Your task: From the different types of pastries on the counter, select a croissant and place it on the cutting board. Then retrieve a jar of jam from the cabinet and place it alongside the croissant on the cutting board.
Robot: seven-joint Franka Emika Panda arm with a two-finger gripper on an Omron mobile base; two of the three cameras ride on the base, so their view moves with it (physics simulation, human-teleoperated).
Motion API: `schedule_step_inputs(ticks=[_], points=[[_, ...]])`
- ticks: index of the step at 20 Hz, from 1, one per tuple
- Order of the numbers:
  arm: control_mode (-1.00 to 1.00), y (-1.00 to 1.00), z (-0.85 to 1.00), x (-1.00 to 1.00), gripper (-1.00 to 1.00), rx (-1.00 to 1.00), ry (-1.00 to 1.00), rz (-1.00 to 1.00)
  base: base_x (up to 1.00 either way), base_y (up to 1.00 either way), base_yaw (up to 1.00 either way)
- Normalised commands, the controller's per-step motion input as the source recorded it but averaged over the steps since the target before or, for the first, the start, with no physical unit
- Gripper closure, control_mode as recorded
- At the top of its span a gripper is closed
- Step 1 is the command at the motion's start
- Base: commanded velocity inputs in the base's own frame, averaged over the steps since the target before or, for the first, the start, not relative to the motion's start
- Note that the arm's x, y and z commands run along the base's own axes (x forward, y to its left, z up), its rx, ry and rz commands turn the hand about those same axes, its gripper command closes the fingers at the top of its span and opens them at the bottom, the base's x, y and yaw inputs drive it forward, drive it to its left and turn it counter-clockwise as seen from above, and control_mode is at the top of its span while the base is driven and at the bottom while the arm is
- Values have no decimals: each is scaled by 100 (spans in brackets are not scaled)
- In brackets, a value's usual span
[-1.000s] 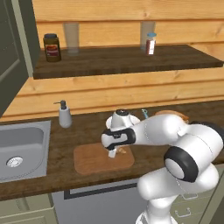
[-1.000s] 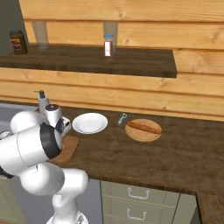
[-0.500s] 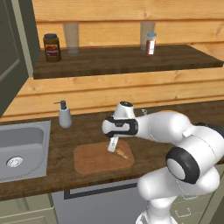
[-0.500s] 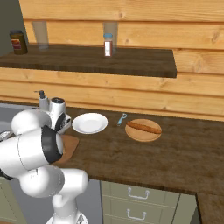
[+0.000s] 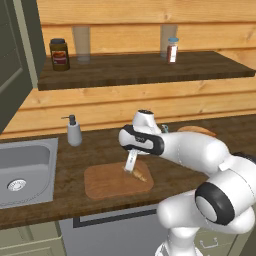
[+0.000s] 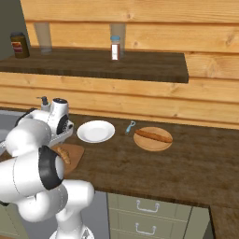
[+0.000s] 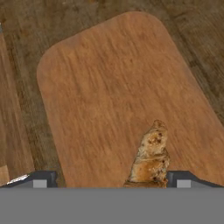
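Lifted since a second ago, the claw (image 5: 131, 167) now hangs just above the cutting board (image 5: 107, 181) with its jaws spread wide and holding nothing, whereas before it was low over the board with the arm bunched closer in. From the hand camera the two dark fingertips (image 7: 41, 178) stand far apart, and the croissant (image 7: 150, 158) lies free on the board (image 7: 100, 96) between them, nearer the right tip. From the left base camera the croissant (image 5: 139, 175) rests on the right part of the board, just under the claw. From the right base camera the croissant (image 6: 64, 154) and cutting board (image 6: 74, 152) sit at the left, partly behind the arm. Right of them on the counter (image 6: 186, 163) stand a white plate (image 6: 95, 131), a small blue utensil (image 6: 130, 127) and a round wooden plate (image 6: 152, 139) carrying a long pastry (image 6: 153, 136). Left of the board are a soap dispenser (image 5: 74, 131) and the sink (image 5: 25, 170). On the shelf (image 5: 145, 67) above stand a dark jar (image 5: 59, 54) at the left, a glass (image 5: 81, 43) beside it and a small bottle (image 5: 172, 49) farther right.
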Motion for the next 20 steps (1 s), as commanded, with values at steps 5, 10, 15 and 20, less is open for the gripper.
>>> schedule_step_inputs(ticks=[5,10,15,20], points=[[-100,5,0,0,-100,0,3,-1,0,0,0],[-100,0,-1,0,-100,0,0,0,0,0,0],[100,0,0,0,-100,0,0,0,-59,3,-4],[100,0,0,0,-100,0,0,0,-88,10,-7]])
